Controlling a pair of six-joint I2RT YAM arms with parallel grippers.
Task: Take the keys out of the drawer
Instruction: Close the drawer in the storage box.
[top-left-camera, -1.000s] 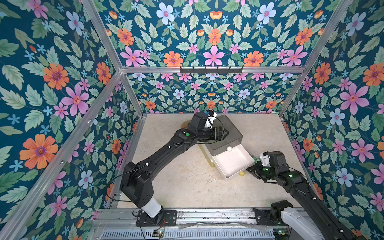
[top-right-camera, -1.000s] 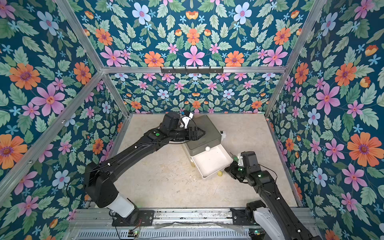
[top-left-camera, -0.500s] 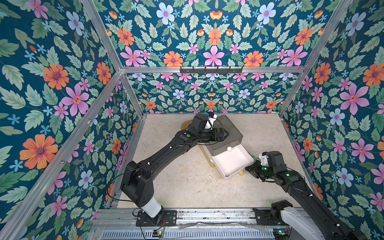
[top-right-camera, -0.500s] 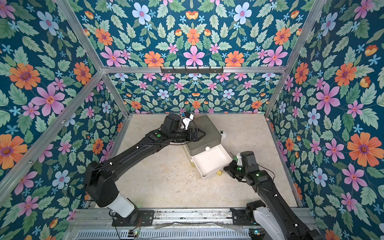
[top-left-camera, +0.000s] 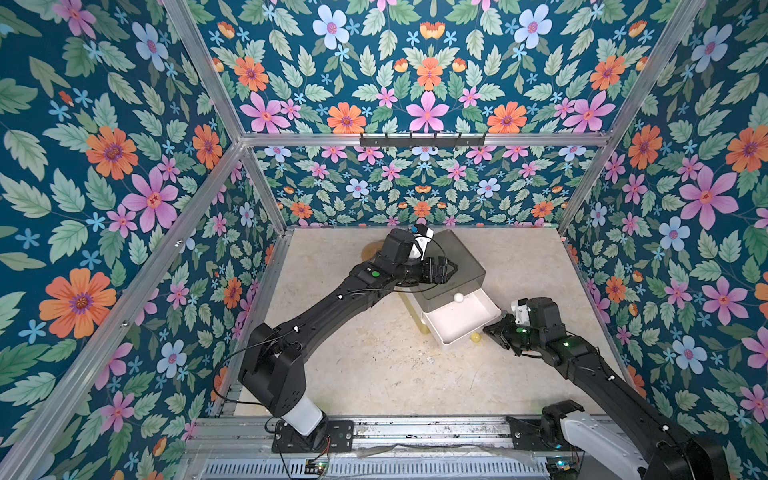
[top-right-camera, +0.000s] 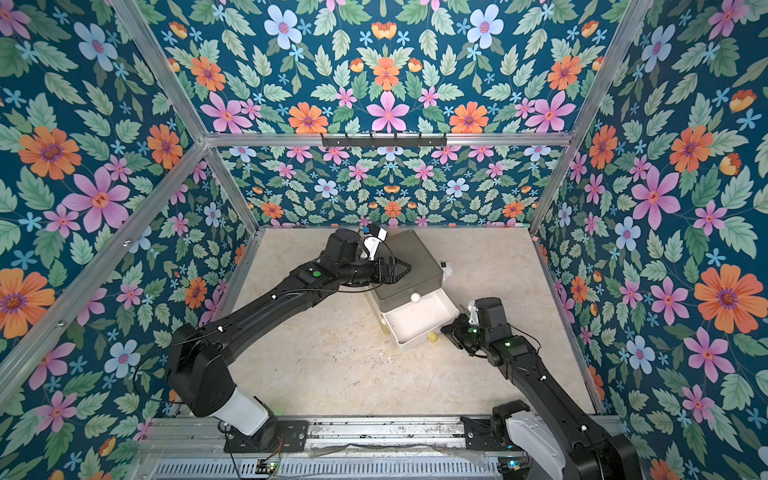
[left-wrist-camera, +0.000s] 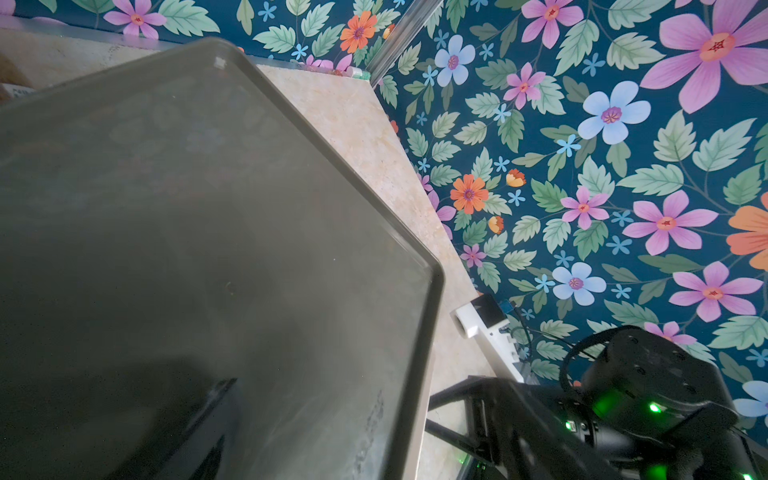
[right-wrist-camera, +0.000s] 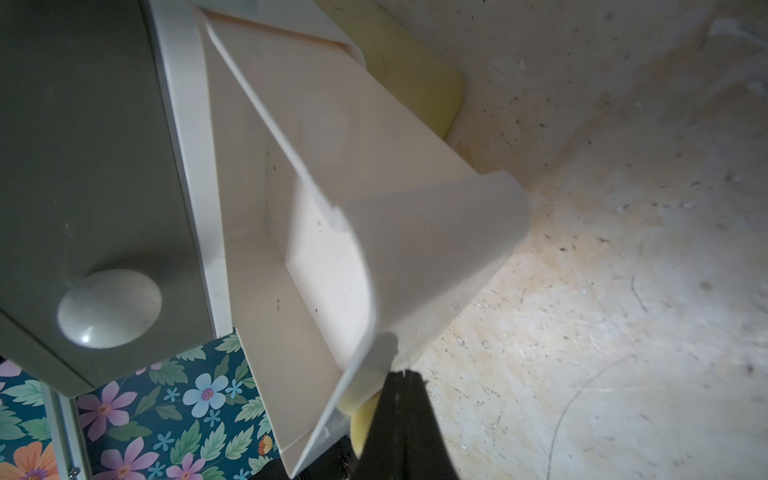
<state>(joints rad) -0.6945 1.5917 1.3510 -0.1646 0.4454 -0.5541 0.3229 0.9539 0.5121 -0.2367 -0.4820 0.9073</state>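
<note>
Nearest me, my right gripper (right-wrist-camera: 402, 386) is clenched, its tips pressed together just beside the yellow knob (right-wrist-camera: 358, 419) on the front of the white drawer (right-wrist-camera: 436, 249). Nothing sits between them, and I cannot tell whether they touch the knob. Over the last second this hand has crept in toward the drawer's front corner, while the drawer itself has been pushed in a little.

Looking into it, I see only bare white floor and walls; the keys show in none of my views. Just behind, a grey front with a white knob (top-left-camera: 458, 296) sits shut in the grey cabinet (top-left-camera: 467, 251). Farthest off, my left gripper (top-left-camera: 451, 268) lies on the cabinet's top, where it was a second ago — whether its fingers are parted I cannot tell.

My reading: the keys are already out of this drawer and lie on the table, hidden under my right arm.
</note>
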